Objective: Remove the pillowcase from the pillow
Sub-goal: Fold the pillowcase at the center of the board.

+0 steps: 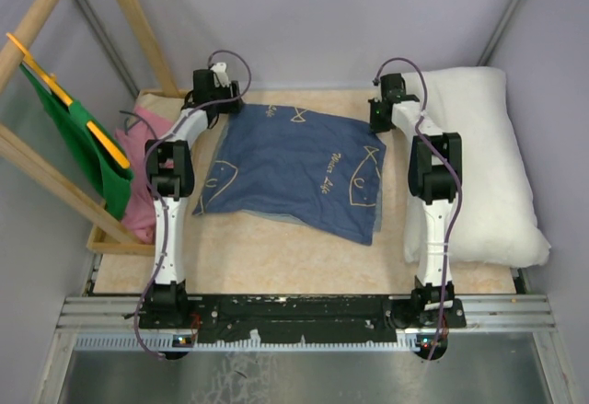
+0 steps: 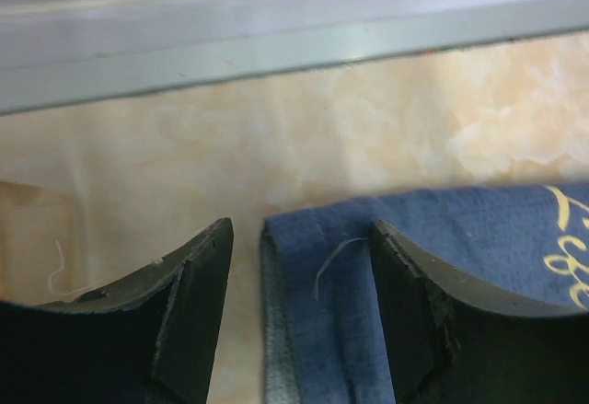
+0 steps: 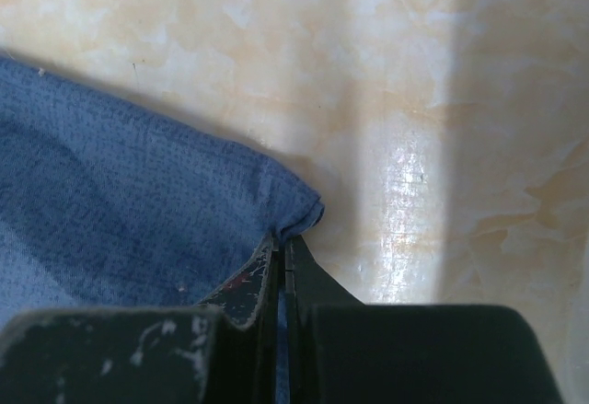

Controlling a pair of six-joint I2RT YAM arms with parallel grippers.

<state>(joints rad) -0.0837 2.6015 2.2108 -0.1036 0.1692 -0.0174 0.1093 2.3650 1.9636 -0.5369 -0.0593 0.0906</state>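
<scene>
**Right tool (image 1: pixel 378 123) pinches a pillowcase (image 1: pixel 294 169) corner while left tool (image 1: pixel 225 105) stands open**

In the top external view, the navy pillowcase lies flat and limp on the tabletop (image 1: pixel 276 257) between the two arms, with its fish outlines and script facing up. The white pillow (image 1: pixel 479 165) lies along the right edge, beyond the right arm and fully outside the cover. Judged from that, the removal itself looks done, but the left tool is still about to close on its corner. Each tool sits at one far corner of the cloth, a placing that suits laying the cover out flat. A pink cloth (image 1: pixel 138 192) and a green cloth (image 1: pixel 78 146) sit off to the left, apart from the pillowcase.

In the left wrist view, the left tool (image 2: pixel 302 238) is spread wide. Its two fingers (image 2: pixel 193 303) sit low to the tabletop on either side of the pillowcase's (image 2: pixel 479 229) hemmed corner. Neither finger visibly presses the fabric, so this corner lies free rather than held.

In the right wrist view, the right tool (image 3: pixel 283 252) is closed, with a thin fold of the pillowcase (image 3: pixel 120 174) corner caught between its fingers. The corner's tip bunches slightly just beyond them on the pale tabletop (image 3: pixel 414 100). That pinch anchors this corner. Opening it would likely leave the cover resting on its own.
</scene>
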